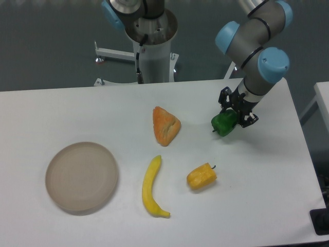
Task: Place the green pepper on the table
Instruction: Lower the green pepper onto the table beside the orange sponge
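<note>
glossy green pepper (224, 124), smooth matt white table (77, 113)

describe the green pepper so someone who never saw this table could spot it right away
Look at the right side of the white table, below the arm's blue-capped joints. There the gripper holds the green pepper between its fingers. It is the only dark-green item; the nearby yellow pepper and orange wedge lie free.

Dark green pepper (224, 124), black gripper (234, 113), grey arm (252, 31) with light-blue caps, white table (267, 175), beige plate (81, 176), yellow banana (152, 186), yellow-orange pepper (201, 176), orange wedge-shaped piece (165, 125)
</note>
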### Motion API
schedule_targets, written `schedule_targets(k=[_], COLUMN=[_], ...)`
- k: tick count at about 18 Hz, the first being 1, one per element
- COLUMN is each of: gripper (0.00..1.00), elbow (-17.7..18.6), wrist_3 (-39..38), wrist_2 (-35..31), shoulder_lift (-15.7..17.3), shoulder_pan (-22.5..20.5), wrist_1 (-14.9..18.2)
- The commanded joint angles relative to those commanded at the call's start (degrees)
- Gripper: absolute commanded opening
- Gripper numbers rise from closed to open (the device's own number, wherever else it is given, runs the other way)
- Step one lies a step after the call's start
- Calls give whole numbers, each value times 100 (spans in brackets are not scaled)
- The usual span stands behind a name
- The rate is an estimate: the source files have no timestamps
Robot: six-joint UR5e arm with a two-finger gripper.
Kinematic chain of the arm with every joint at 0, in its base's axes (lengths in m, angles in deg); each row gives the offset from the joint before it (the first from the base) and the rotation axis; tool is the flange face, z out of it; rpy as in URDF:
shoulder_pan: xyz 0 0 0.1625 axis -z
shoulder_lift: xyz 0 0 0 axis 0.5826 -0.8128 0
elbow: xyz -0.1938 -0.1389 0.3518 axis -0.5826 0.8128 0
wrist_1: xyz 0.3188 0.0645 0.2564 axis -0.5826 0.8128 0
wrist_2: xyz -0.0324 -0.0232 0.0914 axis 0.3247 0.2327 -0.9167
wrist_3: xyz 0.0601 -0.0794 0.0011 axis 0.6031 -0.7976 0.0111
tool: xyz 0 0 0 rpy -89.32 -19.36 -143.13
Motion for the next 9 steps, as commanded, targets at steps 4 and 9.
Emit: schedule_targets(k=[4,9], gripper=[34,34], elbow=[53,123], wrist_3=[-9,-9], wrist_2=[53,53], shoulder_lift=[-9,-9], shoulder_pan=[-9,0], wrist_1=[-9,-26])
